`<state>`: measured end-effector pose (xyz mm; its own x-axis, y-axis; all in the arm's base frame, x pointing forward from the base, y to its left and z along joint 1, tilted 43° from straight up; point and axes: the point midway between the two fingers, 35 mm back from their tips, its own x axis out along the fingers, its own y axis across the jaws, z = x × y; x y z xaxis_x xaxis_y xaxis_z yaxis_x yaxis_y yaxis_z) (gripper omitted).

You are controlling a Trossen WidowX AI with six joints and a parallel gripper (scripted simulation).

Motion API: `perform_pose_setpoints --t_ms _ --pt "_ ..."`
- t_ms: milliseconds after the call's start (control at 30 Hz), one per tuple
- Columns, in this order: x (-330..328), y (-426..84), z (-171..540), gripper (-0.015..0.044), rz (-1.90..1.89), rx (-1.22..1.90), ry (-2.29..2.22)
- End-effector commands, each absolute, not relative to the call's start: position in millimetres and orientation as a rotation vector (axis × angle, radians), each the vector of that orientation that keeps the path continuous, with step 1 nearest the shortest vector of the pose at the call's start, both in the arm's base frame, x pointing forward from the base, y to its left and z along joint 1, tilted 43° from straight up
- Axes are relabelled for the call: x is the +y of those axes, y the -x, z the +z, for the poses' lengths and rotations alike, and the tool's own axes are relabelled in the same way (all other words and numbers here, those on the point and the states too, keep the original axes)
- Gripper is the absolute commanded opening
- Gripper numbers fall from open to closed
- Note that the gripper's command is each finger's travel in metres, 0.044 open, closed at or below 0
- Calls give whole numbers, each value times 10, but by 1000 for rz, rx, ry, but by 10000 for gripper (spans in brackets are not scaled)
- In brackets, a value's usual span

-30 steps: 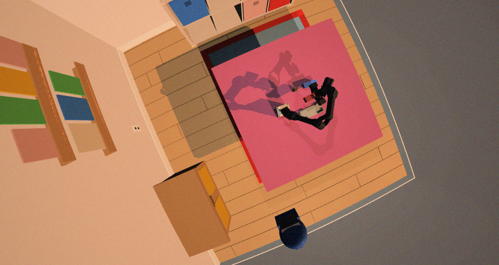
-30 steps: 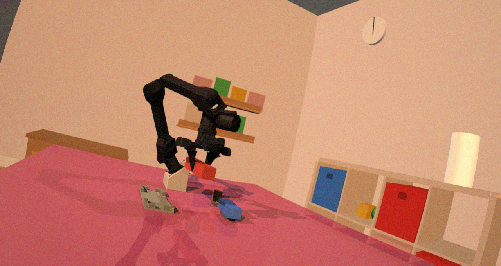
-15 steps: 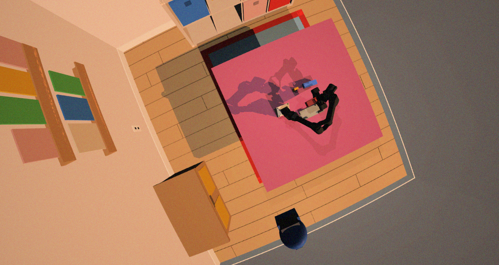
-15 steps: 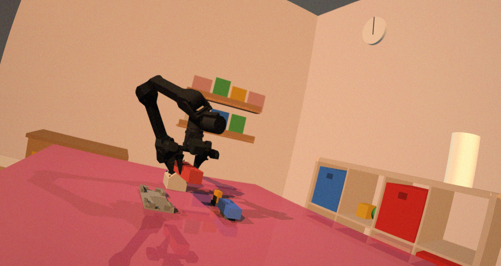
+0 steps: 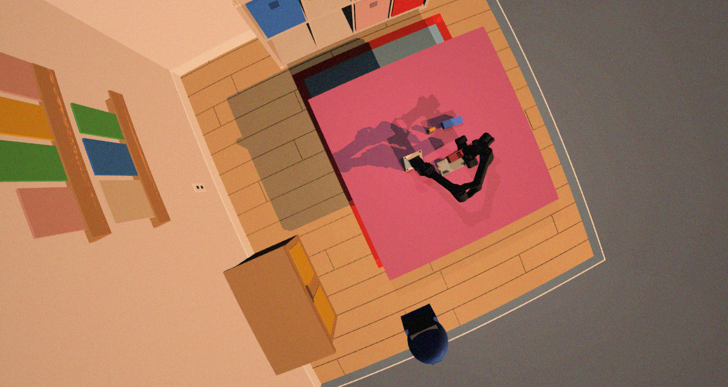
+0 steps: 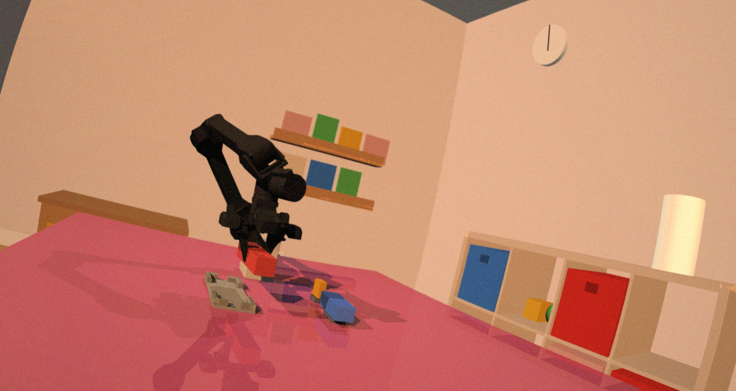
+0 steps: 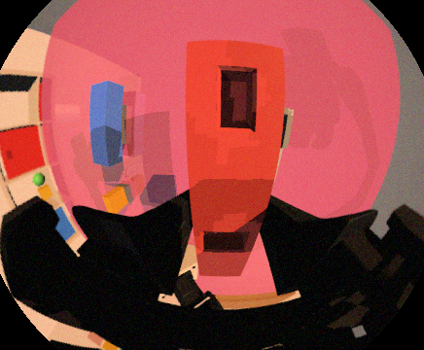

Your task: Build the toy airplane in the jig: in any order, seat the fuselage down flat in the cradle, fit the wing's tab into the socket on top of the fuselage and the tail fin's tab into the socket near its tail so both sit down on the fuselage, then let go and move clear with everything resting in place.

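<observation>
My gripper [image 6: 256, 255] [image 7: 226, 191] is shut on the red fuselage [image 5: 454, 156] [image 6: 261, 264] [image 7: 236, 160], gripping its sides. The fuselage is held above the table, its two dark sockets facing up. In the top view it overlaps the grey jig [image 5: 446, 168] [image 6: 226, 293]; in the wrist view it hides most of the jig. The blue wing [image 5: 451, 122] [image 6: 338, 309] [image 7: 107, 109] lies on the table off to one side. The small orange tail fin [image 5: 431, 130] [image 6: 319, 287] [image 7: 115, 199] is beside the wing, near one end. The undersides of the parts are hidden.
The pink table [image 5: 509, 181] [image 6: 128, 311] carries the arm, its pale base [image 5: 407, 162] and the parts. The wing and fin stand on the shelving side of the jig. A cube shelf [image 5: 330, 23] [image 6: 525, 265] stands beyond the table.
</observation>
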<state>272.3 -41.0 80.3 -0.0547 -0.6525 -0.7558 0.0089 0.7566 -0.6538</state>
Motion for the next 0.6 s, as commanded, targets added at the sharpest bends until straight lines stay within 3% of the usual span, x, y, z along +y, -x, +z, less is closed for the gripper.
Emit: perform_pose_setpoints --t_ms 0,533,567 --pt "-537 -2696 852 0 -585 1539 544" --pt "-934 -2541 964 0 -611 1537 552" --pt "-934 -2541 964 26 -611 1537 552"
